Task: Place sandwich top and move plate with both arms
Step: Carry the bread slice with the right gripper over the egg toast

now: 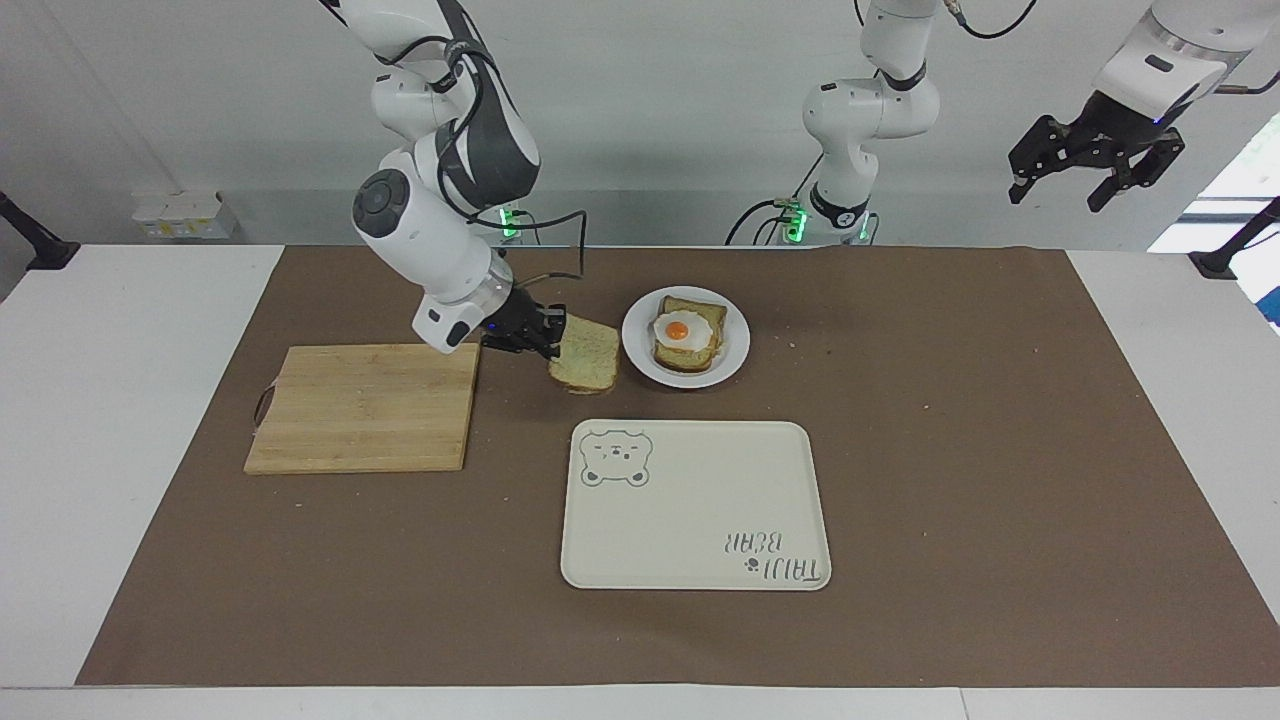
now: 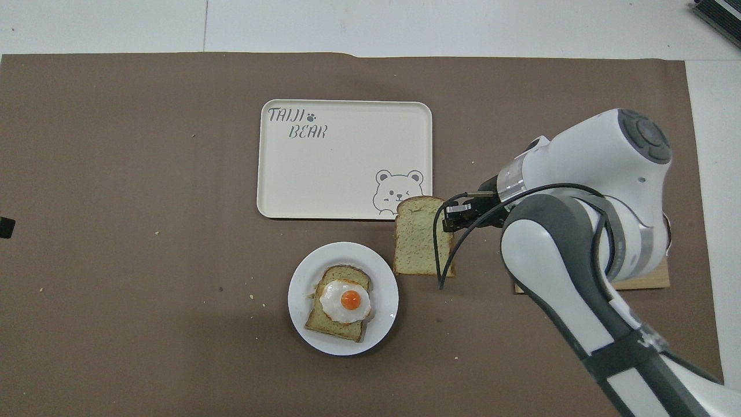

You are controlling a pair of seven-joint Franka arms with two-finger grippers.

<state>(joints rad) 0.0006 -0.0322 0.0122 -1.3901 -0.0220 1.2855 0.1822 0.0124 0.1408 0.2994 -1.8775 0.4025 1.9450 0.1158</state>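
While the right gripper (image 1: pixel 545 339) is clenching one edge of the sandwich top (image 1: pixel 585 357), the slice is hanging in the air over the brown mat (image 1: pixel 1000 450), just beside the plate (image 1: pixel 735 352) on the side toward the right arm's end of the worktop. Pinched by its edge like that, the bread is sticking out clear of the fingers — a grip that, I'd judge, is leaving its flat face free to be laid down. On the plate the egg-topped bread (image 1: pixel 688 335) is sitting bare, waiting for its cover. The wooden cutting board (image 1: pixel 362 407) is lying near the right arm's end, and the bear tray (image 1: pixel 695 505) is resting farther from the robots than the plate. Off the mat's end, the left gripper (image 1: pixel 1095 165) is waiting high with fingers spread wide, holding nothing — probably kept clear until the plate needs both arms.
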